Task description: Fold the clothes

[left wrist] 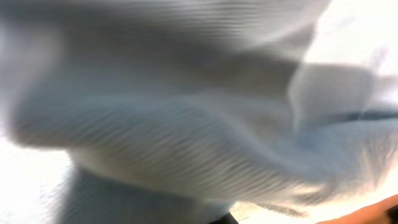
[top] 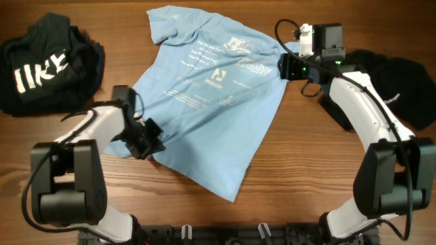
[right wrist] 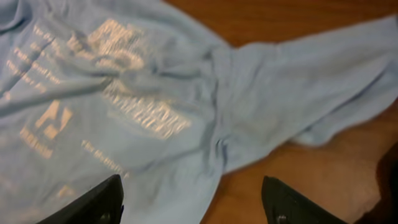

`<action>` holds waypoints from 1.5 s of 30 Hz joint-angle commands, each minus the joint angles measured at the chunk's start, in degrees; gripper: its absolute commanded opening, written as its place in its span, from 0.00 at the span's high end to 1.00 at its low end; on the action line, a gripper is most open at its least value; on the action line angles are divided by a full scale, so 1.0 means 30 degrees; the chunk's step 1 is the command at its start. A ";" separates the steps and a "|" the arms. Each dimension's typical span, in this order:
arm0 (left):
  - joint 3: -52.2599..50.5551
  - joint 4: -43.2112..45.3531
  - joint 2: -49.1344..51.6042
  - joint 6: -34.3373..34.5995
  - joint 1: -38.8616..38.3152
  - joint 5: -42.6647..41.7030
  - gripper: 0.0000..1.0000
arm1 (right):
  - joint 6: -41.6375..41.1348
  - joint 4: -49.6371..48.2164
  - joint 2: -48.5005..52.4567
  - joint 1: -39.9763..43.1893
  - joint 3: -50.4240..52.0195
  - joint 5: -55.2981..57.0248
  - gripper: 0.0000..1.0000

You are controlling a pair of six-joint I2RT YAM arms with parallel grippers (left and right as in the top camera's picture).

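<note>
Light blue T-shirt (top: 204,102) spread askew mid-table, left gripper (top: 144,139) clamped on it, right gripper (top: 287,68) apart above it.

Far left: crumpled black garment (top: 41,68), big white block letters, "IKE" legible, the rest lost in folds. Left claw is together on the tee's lower-left edge, cloth puckered toward it; the left wrist view is only blurred pale ribbed fabric against the lens. The tee lies print-up on the wooden table (top: 306,170): pale text lines and an angular logo block at centre, all too faint to read; the right wrist view shows the same print, soft and unreadable. Right claw hangs over the tee's right sleeve, fingers (right wrist: 106,199) wide, nothing between them. Far right: second black garment (top: 402,82), small white lettering, too tiny to read.
</note>
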State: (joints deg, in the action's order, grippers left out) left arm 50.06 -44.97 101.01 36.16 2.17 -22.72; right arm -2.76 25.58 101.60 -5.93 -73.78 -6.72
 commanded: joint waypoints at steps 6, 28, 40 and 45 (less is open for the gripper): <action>-0.1384 0.0488 0.1603 0.0087 0.2470 0.5282 0.96 | -0.2164 -0.3082 0.3592 0.0029 -0.0335 0.1596 0.34; -0.1362 0.1566 0.0423 -0.2994 0.1559 0.2871 0.96 | -0.6375 0.1785 0.7009 0.0721 -0.0335 0.3330 0.96; -0.1362 0.3111 0.0168 -0.3963 0.1530 0.2863 0.96 | -0.9515 0.9369 0.6812 0.3002 -0.0328 0.3796 0.96; -0.1362 0.4095 0.0168 -0.4146 0.1217 0.2943 0.96 | -1.0608 1.1351 0.6353 0.3002 -0.0226 0.4284 0.96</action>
State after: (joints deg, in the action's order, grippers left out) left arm 47.83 -35.73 98.39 25.85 6.57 -23.44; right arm -30.20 55.16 117.47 2.44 -78.78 0.78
